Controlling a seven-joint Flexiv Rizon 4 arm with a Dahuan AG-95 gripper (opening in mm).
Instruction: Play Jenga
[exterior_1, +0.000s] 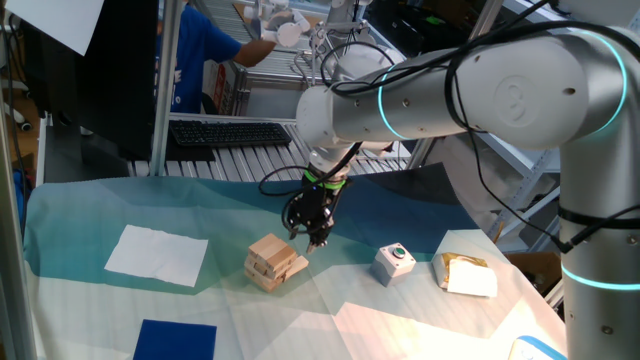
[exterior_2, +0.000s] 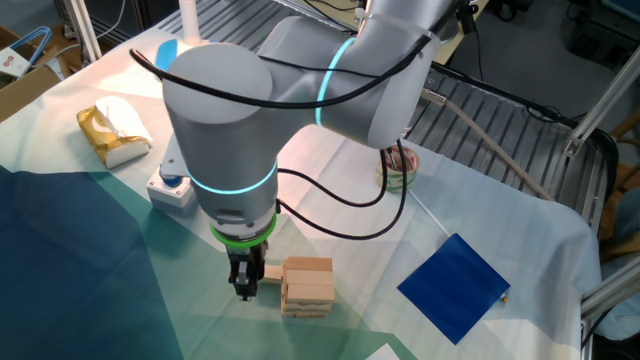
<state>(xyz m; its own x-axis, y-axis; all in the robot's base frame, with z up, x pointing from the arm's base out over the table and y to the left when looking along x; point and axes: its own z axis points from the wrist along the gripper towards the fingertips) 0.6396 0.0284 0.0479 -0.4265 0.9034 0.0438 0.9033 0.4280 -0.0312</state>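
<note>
The Jenga stack (exterior_1: 274, 262) (exterior_2: 307, 286) is a small pile of light tan wooden blocks in crosswise layers, standing on the teal and white cloth. One block (exterior_2: 269, 272) sticks out of the stack's side towards the gripper. My gripper (exterior_1: 310, 236) (exterior_2: 245, 287) points straight down, right beside the stack at the end of that protruding block. Its dark fingers are close to or touching the block. They are too dark to tell whether they are open or shut.
A white cube with a green button (exterior_1: 394, 262) (exterior_2: 172, 188) and a white-and-tan packet (exterior_1: 466, 274) (exterior_2: 112, 132) lie beyond the gripper. A white sheet (exterior_1: 158, 254) and a blue square (exterior_1: 176, 340) (exterior_2: 455, 285) lie flat on the cloth. A person in blue (exterior_1: 195, 60) stands behind the table.
</note>
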